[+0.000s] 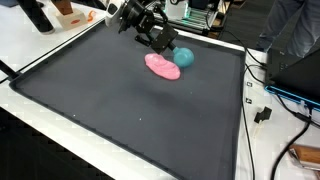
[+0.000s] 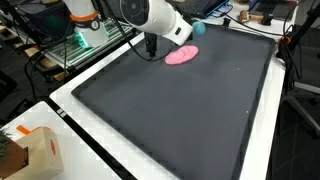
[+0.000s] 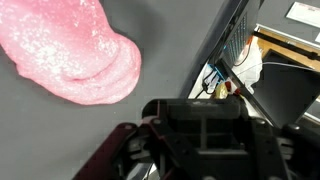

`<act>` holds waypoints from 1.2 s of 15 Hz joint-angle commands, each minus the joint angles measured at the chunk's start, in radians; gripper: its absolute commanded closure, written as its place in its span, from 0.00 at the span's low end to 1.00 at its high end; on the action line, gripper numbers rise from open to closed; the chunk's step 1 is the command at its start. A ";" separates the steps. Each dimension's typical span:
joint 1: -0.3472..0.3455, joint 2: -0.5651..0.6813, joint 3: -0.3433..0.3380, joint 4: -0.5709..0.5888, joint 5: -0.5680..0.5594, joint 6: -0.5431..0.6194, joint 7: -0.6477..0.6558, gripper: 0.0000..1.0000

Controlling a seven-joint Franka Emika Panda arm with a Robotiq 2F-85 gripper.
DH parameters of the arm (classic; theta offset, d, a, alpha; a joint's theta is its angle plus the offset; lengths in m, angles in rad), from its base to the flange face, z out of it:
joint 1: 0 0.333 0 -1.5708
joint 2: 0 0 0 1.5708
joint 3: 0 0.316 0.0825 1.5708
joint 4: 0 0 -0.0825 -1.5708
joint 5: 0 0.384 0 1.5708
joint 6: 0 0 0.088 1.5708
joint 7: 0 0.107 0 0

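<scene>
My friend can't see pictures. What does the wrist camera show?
A pink, glittery soft blob lies on a dark mat, filling the top left. The black gripper fills the bottom, and cables show past the mat's edge on the right.

In the wrist view the pink lump (image 3: 70, 50) runs off the top and left edges. The gripper's dark, jointed fingers show along the bottom. In an exterior view the gripper (image 1: 160, 44) is too small and dark to tell how wide its fingers stand. In an exterior view the arm (image 2: 152, 18) covers part of the teal ball (image 2: 199, 28), and the cardboard box (image 2: 30, 150) is cut by the left edge.
</scene>
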State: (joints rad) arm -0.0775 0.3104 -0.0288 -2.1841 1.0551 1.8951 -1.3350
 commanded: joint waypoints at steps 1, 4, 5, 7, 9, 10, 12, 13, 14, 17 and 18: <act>-0.008 -0.014 -0.003 0.000 0.004 -0.024 0.020 0.65; -0.002 -0.033 -0.005 -0.001 -0.009 -0.015 0.050 0.65; 0.000 -0.042 -0.005 -0.001 -0.015 -0.016 0.062 0.65; 0.003 -0.061 -0.007 -0.002 -0.031 -0.016 0.097 0.65; 0.006 -0.083 -0.007 -0.003 -0.048 -0.015 0.135 0.65; 0.008 -0.098 -0.008 -0.003 -0.065 -0.016 0.165 0.65; 0.014 -0.126 -0.009 -0.003 -0.103 -0.007 0.230 0.65; 0.016 -0.140 -0.008 -0.001 -0.124 -0.005 0.261 0.65; 0.019 -0.156 -0.007 0.001 -0.150 -0.003 0.300 0.65; 0.032 -0.201 0.000 0.007 -0.243 0.013 0.423 0.65; 0.038 -0.216 0.004 0.010 -0.278 0.020 0.468 0.65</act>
State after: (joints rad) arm -0.0592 0.1500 -0.0273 -2.1681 0.8656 1.8965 -0.9882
